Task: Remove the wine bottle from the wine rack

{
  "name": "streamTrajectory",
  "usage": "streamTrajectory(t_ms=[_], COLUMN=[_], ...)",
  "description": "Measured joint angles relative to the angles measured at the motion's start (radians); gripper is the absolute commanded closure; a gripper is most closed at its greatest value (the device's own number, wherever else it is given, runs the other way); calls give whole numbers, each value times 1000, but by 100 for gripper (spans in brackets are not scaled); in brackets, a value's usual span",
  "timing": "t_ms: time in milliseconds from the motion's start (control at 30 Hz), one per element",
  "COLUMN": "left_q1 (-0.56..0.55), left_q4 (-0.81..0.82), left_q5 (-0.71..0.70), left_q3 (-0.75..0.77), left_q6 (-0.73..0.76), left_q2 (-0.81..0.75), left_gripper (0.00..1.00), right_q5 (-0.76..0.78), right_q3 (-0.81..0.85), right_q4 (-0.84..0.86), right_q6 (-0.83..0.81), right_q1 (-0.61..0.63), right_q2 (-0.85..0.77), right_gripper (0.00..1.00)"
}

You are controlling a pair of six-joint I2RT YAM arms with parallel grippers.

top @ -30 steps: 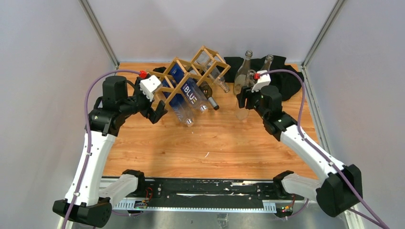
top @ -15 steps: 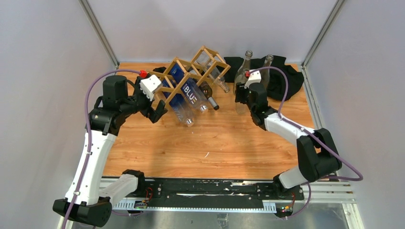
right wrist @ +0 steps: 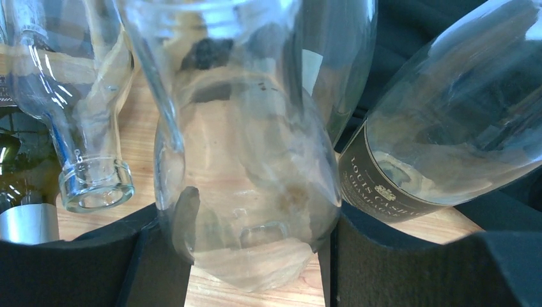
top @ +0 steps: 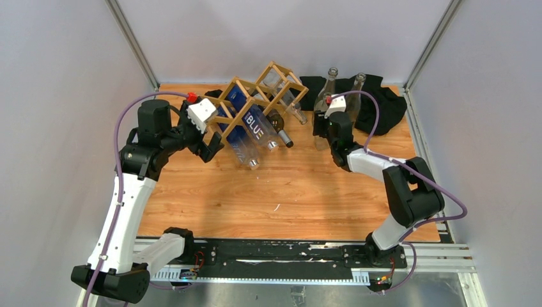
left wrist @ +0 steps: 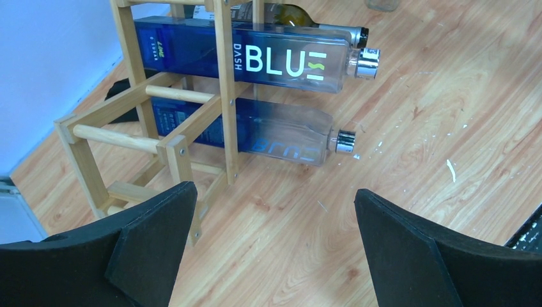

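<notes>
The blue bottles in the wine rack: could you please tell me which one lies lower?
The faintly lettered bottle, lying beneath the bottle boldly marked DASH BLUE in the wine rack.

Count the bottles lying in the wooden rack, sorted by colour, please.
Blue bottles: 2
Dark green bottle: 1
Clear glass bottle: 1
Total in the wine rack: 4
</notes>
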Motion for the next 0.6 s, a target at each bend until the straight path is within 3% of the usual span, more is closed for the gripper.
streamTrajectory(t_ms=[67, 100, 133, 367, 600], left_q1=[0, 0, 0, 0, 0], left_q4=[3, 5, 6, 7, 7], left_q5=[-3, -4, -5, -8, -18], left_q3=[0, 0, 0, 0, 1], left_q6=[0, 0, 0, 0, -1], left_q2=[0, 0, 0, 0, 0], left_gripper=[0, 0, 0, 0, 0], right_q5=[0, 0, 0, -2, -18], right_q3=[3, 3, 3, 5, 5], right_q4=[8, 10, 10, 2, -76], right_q6=[0, 0, 0, 8, 50], right_q1=[0, 0, 0, -1, -2], right_q2=[6, 6, 6, -37, -240], right_gripper=[38, 20, 13, 9, 8])
